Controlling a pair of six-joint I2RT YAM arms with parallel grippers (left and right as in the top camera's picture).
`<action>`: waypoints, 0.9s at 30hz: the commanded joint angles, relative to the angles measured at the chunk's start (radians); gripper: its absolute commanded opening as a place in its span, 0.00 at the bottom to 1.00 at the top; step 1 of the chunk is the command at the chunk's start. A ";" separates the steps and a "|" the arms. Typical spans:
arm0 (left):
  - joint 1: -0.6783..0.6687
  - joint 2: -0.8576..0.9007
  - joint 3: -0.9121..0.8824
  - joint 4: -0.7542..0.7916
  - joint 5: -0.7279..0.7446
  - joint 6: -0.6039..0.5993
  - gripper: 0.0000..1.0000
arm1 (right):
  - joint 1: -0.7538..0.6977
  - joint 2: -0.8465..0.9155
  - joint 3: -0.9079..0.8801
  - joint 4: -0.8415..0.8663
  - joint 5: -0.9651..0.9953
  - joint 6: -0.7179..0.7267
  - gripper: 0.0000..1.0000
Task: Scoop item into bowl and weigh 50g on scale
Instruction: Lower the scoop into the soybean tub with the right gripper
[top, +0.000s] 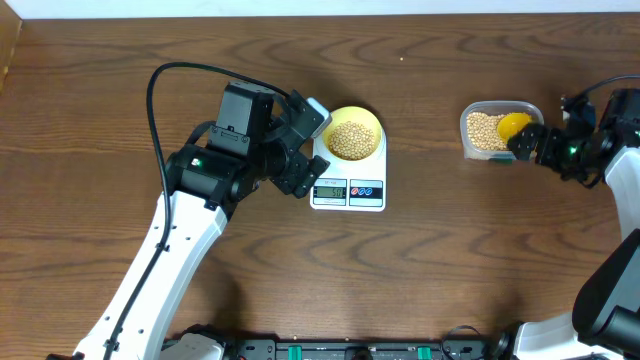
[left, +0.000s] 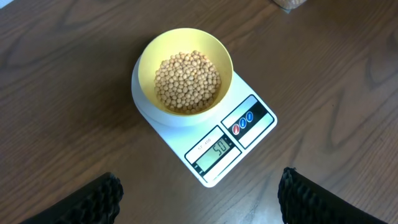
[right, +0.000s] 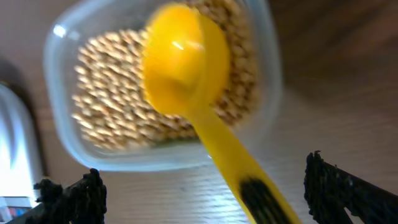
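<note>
scale (top: 348, 190): long axis is running bowl (top: 371, 121) to display, display pointing at robot
left gripper (left: 199, 186): hovering wide, empty
right gripper (right: 204, 174): gaping wide, scoop (right: 183, 62) handle between

I watch the wooden table (top: 450, 260) from the overhead camera, which looks straight down from high above. The left arm (top: 180, 230) and right arm (top: 610, 290) reach in from the bottom edge. This view takes in the scale (top: 348, 192) near the middle and the clear tub (top: 465, 130) far right. My left wrist camera hangs close above the scale, tilted down at it, its own fingertips (left: 93, 199) dark in both lower corners. My right wrist camera sits even closer over the tub, and its picture is blurred. Overhead shares the scale and bowl (top: 353, 111) with the left wrist view, and the tub and scoop (top: 513, 125) with the right.
</note>
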 joint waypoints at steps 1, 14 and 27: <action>0.005 -0.001 -0.007 0.000 0.013 -0.009 0.82 | 0.005 -0.018 -0.005 -0.020 0.088 -0.081 0.99; 0.005 -0.001 -0.007 0.000 0.013 -0.008 0.82 | 0.006 -0.083 0.002 0.002 -0.004 -0.167 0.99; 0.005 -0.001 -0.007 0.000 0.013 -0.008 0.82 | 0.006 -0.333 0.002 -0.045 -0.006 -0.331 0.99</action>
